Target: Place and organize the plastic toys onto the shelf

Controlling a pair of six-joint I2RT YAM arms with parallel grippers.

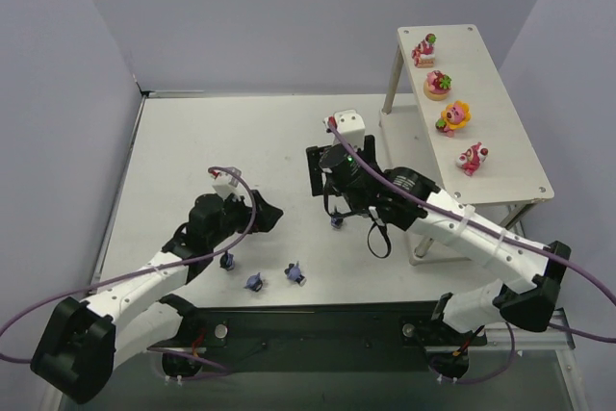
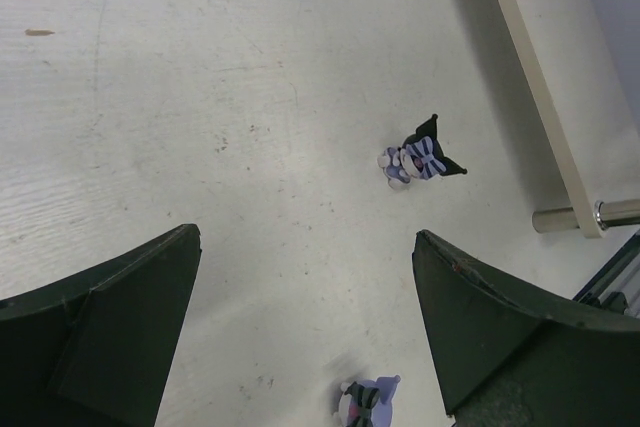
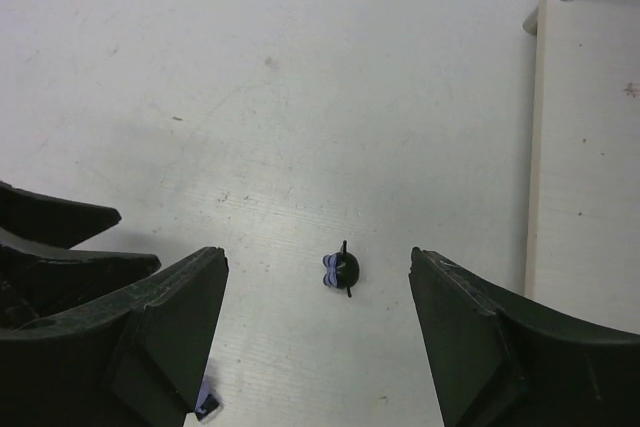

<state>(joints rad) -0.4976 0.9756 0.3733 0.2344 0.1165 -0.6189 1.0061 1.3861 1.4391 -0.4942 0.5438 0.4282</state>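
Left gripper [image 2: 306, 247]: jaws spread fully, holding nothing, low over the table.
Loose dark toys [image 1: 253, 282]: three on the tabletop near the left gripper, one just ahead of its fingers.
Right gripper [image 3: 317, 253]: jaws parted, gripping nothing.
Target dark toy [image 3: 342, 269]: on the table well below the right fingers, touching neither; the right arm is nearer.
Shelf [image 1: 505, 113]: right of this toy; four bright toys [image 1: 453, 116] in a row on its top board.
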